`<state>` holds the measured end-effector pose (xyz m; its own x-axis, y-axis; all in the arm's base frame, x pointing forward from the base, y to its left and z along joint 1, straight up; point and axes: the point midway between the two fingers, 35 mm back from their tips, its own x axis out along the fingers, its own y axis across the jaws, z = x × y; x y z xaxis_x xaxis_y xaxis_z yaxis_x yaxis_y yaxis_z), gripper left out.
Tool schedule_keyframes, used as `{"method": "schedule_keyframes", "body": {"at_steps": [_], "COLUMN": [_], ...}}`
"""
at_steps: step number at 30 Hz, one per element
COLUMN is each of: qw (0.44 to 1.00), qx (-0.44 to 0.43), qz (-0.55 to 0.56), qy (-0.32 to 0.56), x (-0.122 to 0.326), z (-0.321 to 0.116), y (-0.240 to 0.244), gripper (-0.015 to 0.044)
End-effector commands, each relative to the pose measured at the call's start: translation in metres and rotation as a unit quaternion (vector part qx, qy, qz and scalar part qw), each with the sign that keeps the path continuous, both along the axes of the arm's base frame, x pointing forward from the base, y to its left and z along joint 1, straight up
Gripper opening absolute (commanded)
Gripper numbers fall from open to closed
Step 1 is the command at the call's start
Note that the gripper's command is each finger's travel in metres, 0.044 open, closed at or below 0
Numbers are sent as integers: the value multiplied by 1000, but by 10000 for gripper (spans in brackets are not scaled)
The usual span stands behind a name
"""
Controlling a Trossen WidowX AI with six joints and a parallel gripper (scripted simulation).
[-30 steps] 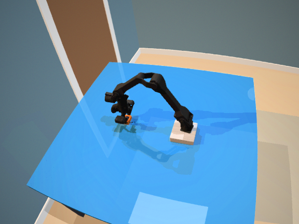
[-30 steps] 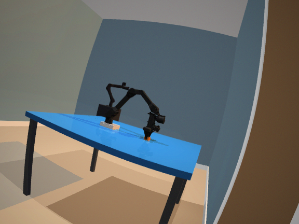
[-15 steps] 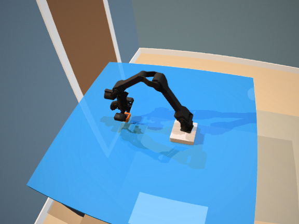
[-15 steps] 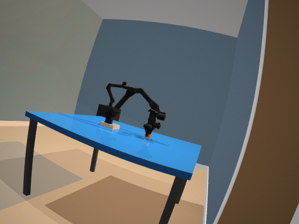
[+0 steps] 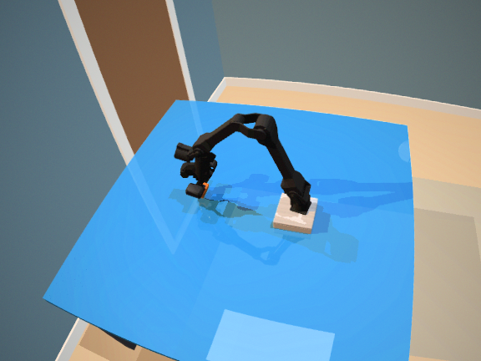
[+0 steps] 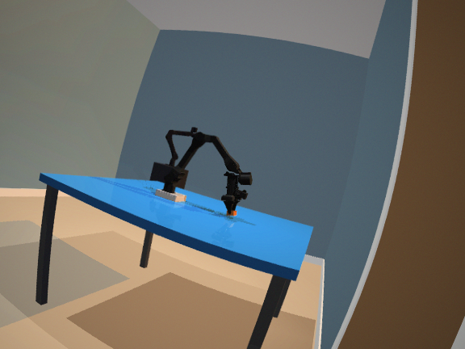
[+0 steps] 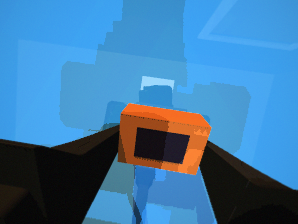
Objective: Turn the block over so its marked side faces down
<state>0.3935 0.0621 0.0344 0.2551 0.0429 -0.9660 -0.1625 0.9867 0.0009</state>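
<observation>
An orange block [image 5: 205,190] [image 6: 234,213] [image 7: 165,115] is between the fingers of my gripper [image 5: 202,190] [image 6: 231,211] [image 7: 160,136], which points down and is shut on it. In the wrist view the block's broad face with the dark rectangular mark [image 7: 162,146] is turned toward the camera, and a narrow plain orange side shows along its top. The left and right fingers touch the block's two ends. The block appears low over the blue table [image 5: 138,267] [image 6: 258,242]; whether it touches the table is unclear. Its far face is hidden.
The arm's pale base block [image 5: 292,227] [image 6: 165,195] stands to the right of the gripper in the top view. The table's left edge lies beyond the gripper there. Shadows and reflections of the arm lie on the glossy table.
</observation>
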Motion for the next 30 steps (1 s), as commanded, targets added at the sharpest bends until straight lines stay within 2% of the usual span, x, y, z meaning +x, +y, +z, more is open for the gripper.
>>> {"method": "schedule_keyframes", "body": {"at_steps": [1, 20, 30], "qw": [999, 985, 981], "qx": [5, 28, 31], "qz": [2, 2, 1], "qy": [-35, -170, -193], "x": [1, -9, -5], "z": [3, 5, -1], "y": [0, -2, -1], "gripper": [0, 0, 0]}}
